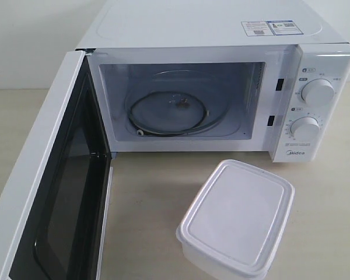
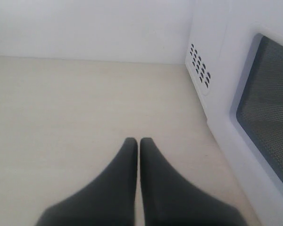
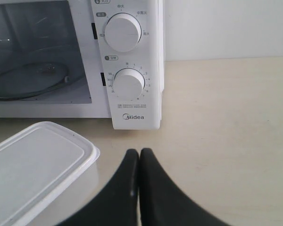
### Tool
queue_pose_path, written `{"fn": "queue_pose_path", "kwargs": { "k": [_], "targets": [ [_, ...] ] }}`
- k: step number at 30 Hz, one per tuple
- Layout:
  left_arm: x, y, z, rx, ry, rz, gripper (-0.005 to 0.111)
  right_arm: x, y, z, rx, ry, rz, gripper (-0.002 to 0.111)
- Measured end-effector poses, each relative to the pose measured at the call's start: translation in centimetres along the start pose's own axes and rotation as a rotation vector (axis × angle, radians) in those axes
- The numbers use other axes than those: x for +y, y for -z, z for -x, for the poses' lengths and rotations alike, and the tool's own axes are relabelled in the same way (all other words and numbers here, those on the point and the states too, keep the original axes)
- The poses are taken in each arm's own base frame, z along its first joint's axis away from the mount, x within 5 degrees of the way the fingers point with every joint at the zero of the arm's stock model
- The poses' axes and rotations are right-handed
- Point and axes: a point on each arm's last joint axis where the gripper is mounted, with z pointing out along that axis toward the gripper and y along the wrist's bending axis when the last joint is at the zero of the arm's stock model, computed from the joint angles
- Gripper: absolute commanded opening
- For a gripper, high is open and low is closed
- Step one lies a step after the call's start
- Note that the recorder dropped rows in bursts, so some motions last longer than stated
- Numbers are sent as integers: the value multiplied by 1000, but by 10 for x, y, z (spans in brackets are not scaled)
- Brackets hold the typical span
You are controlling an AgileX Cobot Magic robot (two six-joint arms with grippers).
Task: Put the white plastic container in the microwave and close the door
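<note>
The white plastic container (image 1: 236, 219) sits lidded on the table in front of the white Midea microwave (image 1: 324, 58), below its dials. The door (image 1: 41, 192) is swung wide open to the left, and the glass turntable (image 1: 172, 114) shows inside the cavity. Neither gripper appears in the exterior view. My right gripper (image 3: 139, 153) is shut and empty above the table, just beside the container (image 3: 35, 165) and short of the dial panel (image 3: 127, 84). My left gripper (image 2: 138, 141) is shut and empty over bare table, outside the open door (image 2: 266, 117).
A pale wall stands behind the microwave. The light tabletop (image 1: 151, 192) spreads in front of the cavity between door and container. Vent holes (image 2: 199, 70) mark the microwave's side near the left gripper. Table extends to the right of the microwave (image 3: 226, 117).
</note>
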Motion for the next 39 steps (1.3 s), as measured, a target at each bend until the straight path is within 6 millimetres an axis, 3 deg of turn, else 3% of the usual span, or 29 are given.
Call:
{"fn": "queue_pose_path", "kwargs": {
  "k": [18, 30, 33, 39],
  "targets": [
    [0, 0, 0, 0, 0, 0, 4, 0, 0, 3, -35, 0, 1, 0],
    [0, 0, 0, 0, 0, 0, 4, 1, 13, 46, -530, 27, 7, 0],
    [0, 0, 0, 0, 0, 0, 4, 2, 16, 53, -563, 54, 1, 0],
    [0, 0, 0, 0, 0, 0, 4, 4, 12, 86, -540, 106, -15, 0]
  ]
}}
